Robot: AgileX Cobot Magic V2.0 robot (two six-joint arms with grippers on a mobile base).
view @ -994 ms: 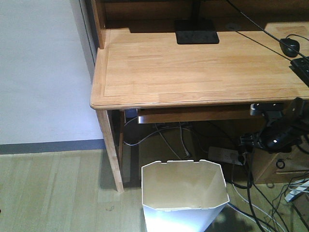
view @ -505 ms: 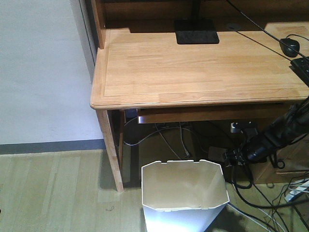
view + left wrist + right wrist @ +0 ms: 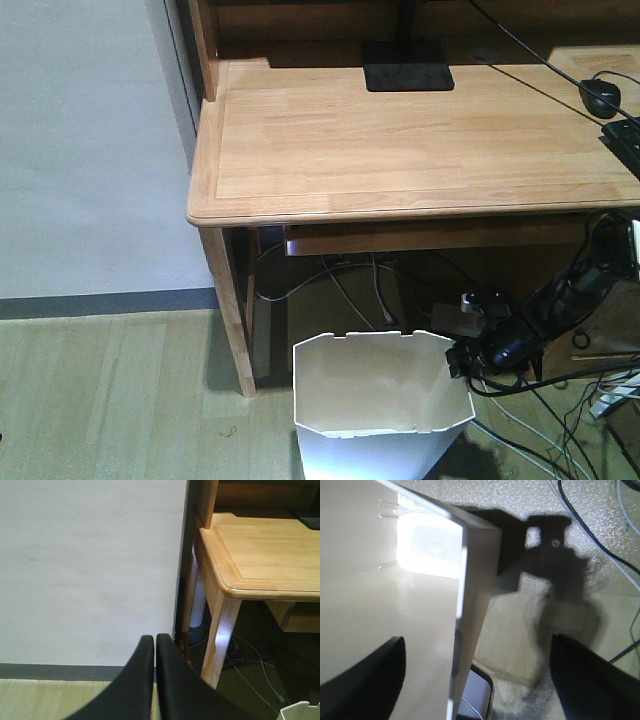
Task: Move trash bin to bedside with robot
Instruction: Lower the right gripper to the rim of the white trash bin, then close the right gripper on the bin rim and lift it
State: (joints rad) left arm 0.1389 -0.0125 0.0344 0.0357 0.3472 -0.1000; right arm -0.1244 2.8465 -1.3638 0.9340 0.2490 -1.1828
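The white trash bin stands on the wood floor in front of the desk, its notched rim facing up. My right gripper, on a thin black arm, is at the bin's right rim. In the right wrist view the gripper is open, with the bin's thin wall between the two fingers, one inside and one outside, not touching it. My left gripper is shut and empty, pointing at the white wall. A corner of the bin shows at the lower right of that view. The bed is out of view.
A light wooden desk stands behind the bin, with a monitor base, a mouse and a keyboard edge. Cables and a power strip lie under it at the right. A white wall is at the left.
My right arm has come down and to the left, from just under the desk edge to the bin's right rim. The bin and the left gripper have not moved.
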